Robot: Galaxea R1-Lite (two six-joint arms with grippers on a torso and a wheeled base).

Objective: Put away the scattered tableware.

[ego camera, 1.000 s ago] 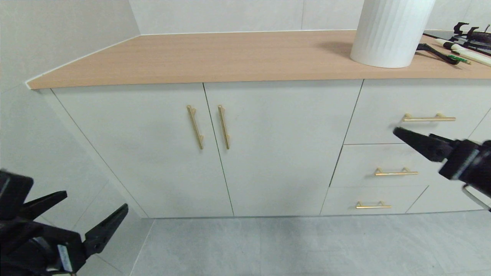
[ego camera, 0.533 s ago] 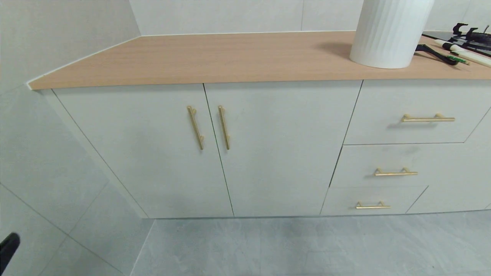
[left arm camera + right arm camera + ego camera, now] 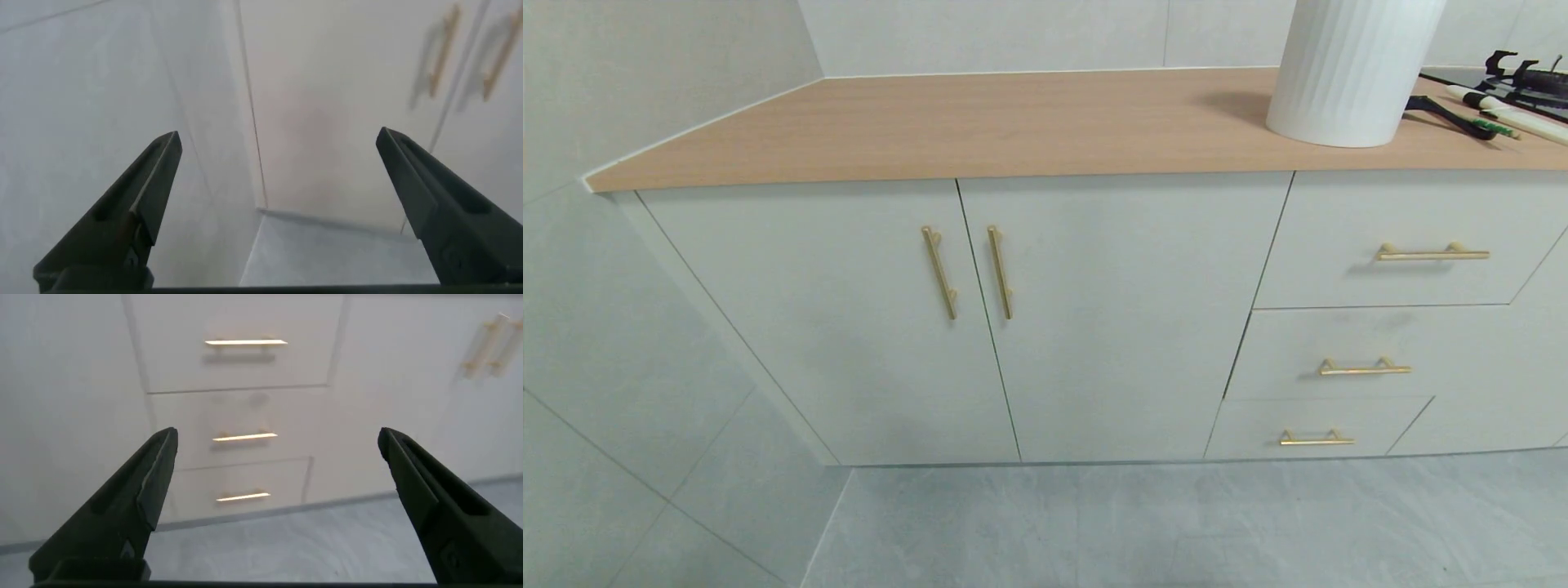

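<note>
Scattered utensils lie at the far right of the wooden countertop (image 3: 980, 122): a black-handled one (image 3: 1450, 113), a cream-handled one (image 3: 1515, 116) and a small green piece (image 3: 1494, 126). A tall white ribbed container (image 3: 1352, 73) stands just left of them. My left gripper (image 3: 278, 137) is open and empty, low down, facing the cabinet's left corner and its door handles (image 3: 437, 49). My right gripper (image 3: 276, 437) is open and empty too, facing the stack of three drawers (image 3: 243, 438).
Below the counter are two cabinet doors with gold handles (image 3: 939, 269) and, to their right, three drawers with gold handles (image 3: 1433, 253). A black stove (image 3: 1527, 77) sits at the back right. A tiled wall (image 3: 621, 327) closes the left side. Grey floor (image 3: 1176, 523) lies in front.
Both grippers have dropped out of the head view: the right one was gone half a second ago, and the left one's last tip has left the lower left edge.
</note>
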